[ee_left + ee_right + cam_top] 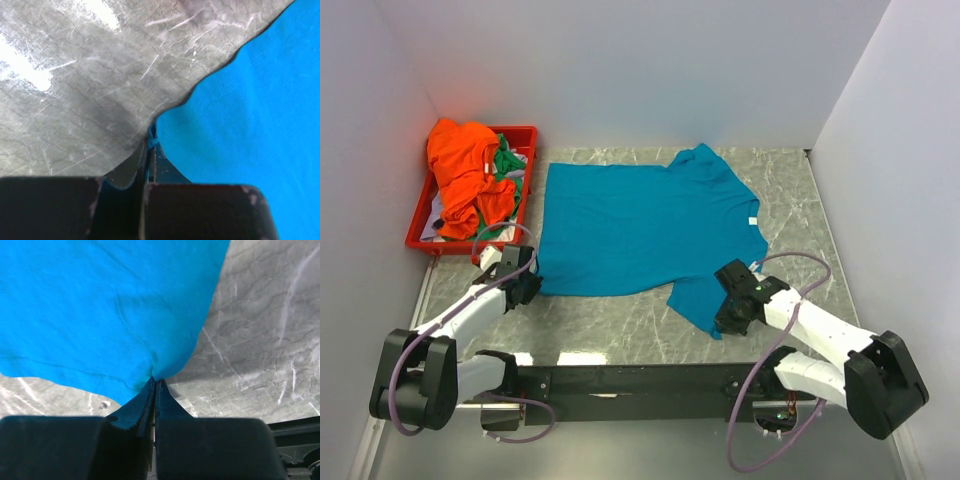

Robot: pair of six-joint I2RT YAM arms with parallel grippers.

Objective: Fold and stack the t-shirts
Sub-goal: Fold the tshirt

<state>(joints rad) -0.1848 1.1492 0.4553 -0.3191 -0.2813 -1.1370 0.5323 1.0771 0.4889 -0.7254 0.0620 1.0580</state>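
Red tray [525,132]: placed at the far left of the tabletop [620,325], against the left wall.
Orange t-shirt [460,170]: crumpled in the tray, heaped above the rim and draped over the tray's left side.
Green t-shirt [507,165]: bunched in the tray to the right of the orange one and partly covered by it.
Left cable [505,232]: looped over the near right corner of the tray, just beside the left wrist.
Left claw [151,141]: fully closed; the near left hem corner of the teal-blue t-shirt is pinched between the fingertips, low against the tabletop. The tray stands close on its left.
Teal-blue t-shirt [640,235]: spread flat mid-tabletop, hem toward the tray, collar toward the right. One sleeve is pointed at the back wall, the other at the arm bases.
Collar label [753,220]: a small white tag is seen at the neck opening on the right.
Right claw [155,382]: fully closed; the edge of the near sleeve is gripped, and the cloth is gathered into a small pucker at the tips.
Right cable [800,260]: arched over bare tabletop to the right of the sleeve, apart from the cloth.
Walls: plain white panels enclose the tabletop on the left, back and right.
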